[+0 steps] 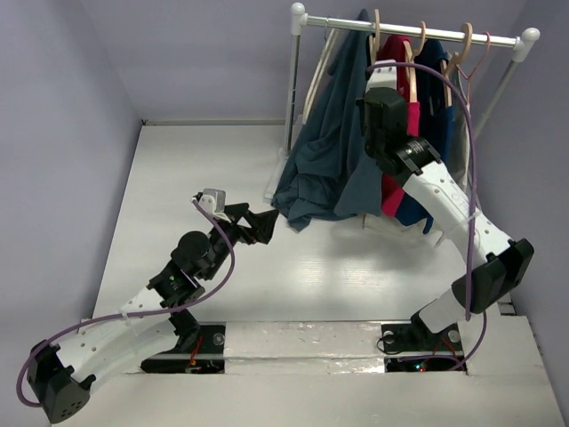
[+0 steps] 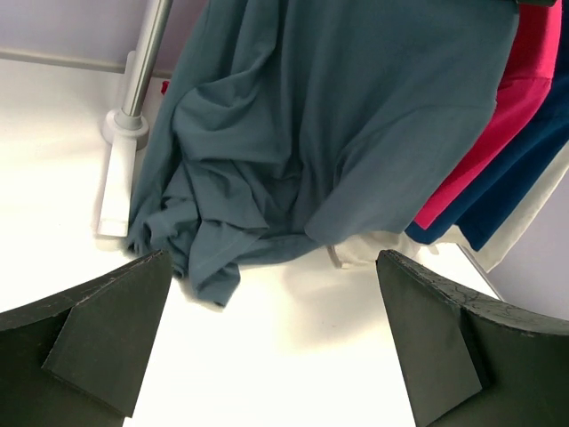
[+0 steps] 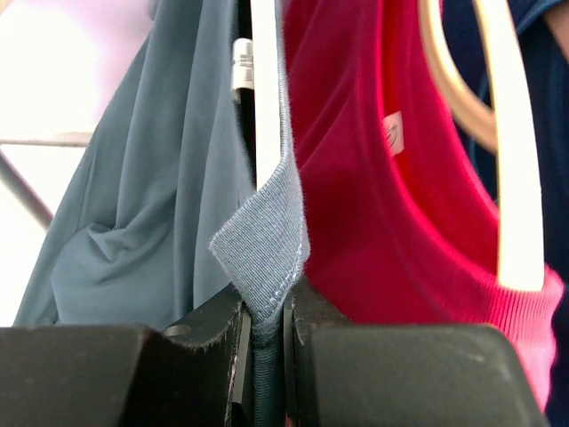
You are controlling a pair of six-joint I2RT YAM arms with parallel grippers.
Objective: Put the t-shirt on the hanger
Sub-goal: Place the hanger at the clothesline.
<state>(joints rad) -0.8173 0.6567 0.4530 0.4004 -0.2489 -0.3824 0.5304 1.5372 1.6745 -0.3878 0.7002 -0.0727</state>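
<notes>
The job looks partly done. The t-shirt (image 1: 324, 142) is already up at the clothes rail (image 1: 427, 30), hanging beside the red shirt (image 3: 373, 196). It hangs lopsided: one long fold drops down and its lower end lies bunched on the desk (image 1: 204, 169).

The right gripper (image 3: 264, 311) is raised to the rail. Its fingers are pressed together on a fold of the ribbed collar, just below a pale bar that I take for the hanger (image 3: 265, 98). I cannot tell whether either hanger shoulder sits inside the neck opening.

The left gripper (image 1: 258, 222) is held well above the desk near the bunched hem, its fingers (image 2: 98, 347) wide apart and holding nothing.

What is probably left is working the collar over the hanger, seating the shoulders evenly and letting go.
</notes>
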